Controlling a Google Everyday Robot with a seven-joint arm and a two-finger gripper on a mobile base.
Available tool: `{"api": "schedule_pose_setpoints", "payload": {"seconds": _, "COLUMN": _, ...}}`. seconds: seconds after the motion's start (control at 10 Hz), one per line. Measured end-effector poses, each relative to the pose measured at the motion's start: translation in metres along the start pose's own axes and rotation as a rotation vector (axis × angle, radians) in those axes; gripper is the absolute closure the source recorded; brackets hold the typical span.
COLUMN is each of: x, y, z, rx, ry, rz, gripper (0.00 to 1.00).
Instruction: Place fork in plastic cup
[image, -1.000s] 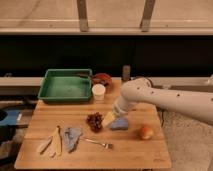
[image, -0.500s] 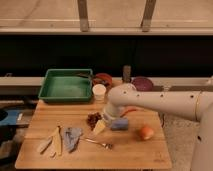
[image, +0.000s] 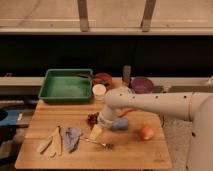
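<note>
Hand: your hand (image: 96, 132) is low over the front middle of the surface (image: 131, 156), at the end of the white arm (image: 150, 104) that reaches in from the right. You cannot tell how wide it stands, and it holds nothing you can see.
Fork: the fork (image: 98, 143) lies flat on the surface just below and in front of your hand, its tines toward the right. You cannot tell whether the hand touches it.
Cloth: the pale blue-grey thing left of the fork looks like a crumpled cloth (image: 72, 137), lying low on the surface. Its outline is too unclear for you to be sure.
Banana peel: a banana peel lies just left of that pale blue thing.
Blue sponge: the blue sponge (image: 121, 124) sits right beside the arm's wrist, partly hidden by it.
Round fruit: 1 orange fruit (image: 146, 132) rests right of the sponge.
Back row: the green tray (image: 50, 82), the white cup (image: 99, 90) and the purple bowl (image: 143, 84) stand from left to right.
</note>
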Motion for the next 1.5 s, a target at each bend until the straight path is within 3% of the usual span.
{"api": "schedule_pose_setpoints", "payload": {"seconds": 0.4, "x": -0.001, "y": 0.004, "z": 0.006, "rx": -0.004, "ry": 0.016, "rz": -0.019, "gripper": 0.20}}
{"api": "schedule_pose_setpoints", "payload": {"seconds": 0.8, "x": 0.001, "y": 0.026, "z": 0.028, "rx": -0.043, "ry": 0.043, "rz": -0.062, "gripper": 0.20}}
{"api": "schedule_pose_setpoints", "payload": {"seconds": 1.5, "x": 0.012, "y": 0.035, "z": 0.045, "rx": -0.091, "ry": 0.077, "rz": -0.075, "gripper": 0.20}}
